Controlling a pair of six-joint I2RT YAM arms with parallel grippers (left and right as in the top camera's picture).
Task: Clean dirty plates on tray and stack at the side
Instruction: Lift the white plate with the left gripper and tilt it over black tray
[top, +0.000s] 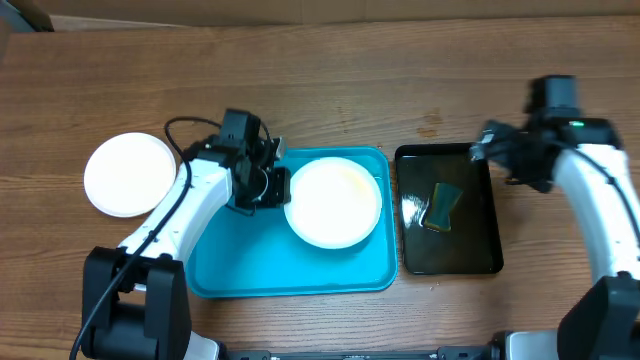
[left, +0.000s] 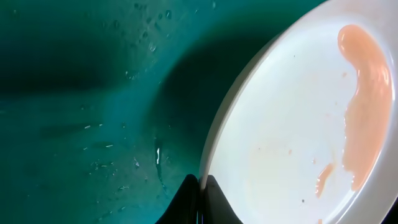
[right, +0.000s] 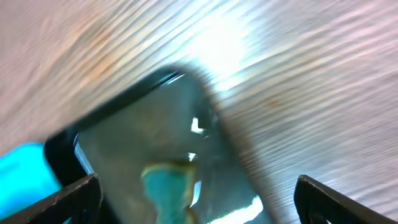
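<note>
A pale plate is held up above the turquoise tray. In the left wrist view this plate carries a pinkish-orange smear near its far rim. My left gripper sits at the plate's left edge, and its tips are shut on the rim. A clean white plate rests on the bare wood to the left of the tray. My right gripper hovers open over the far right corner of the black tray, its fingers spread wide with nothing between them.
The glossy black tray to the right of the turquoise one holds a turquoise-and-yellow sponge, seen below my right gripper as a blurred sponge. Bare wood runs along the far side of the table.
</note>
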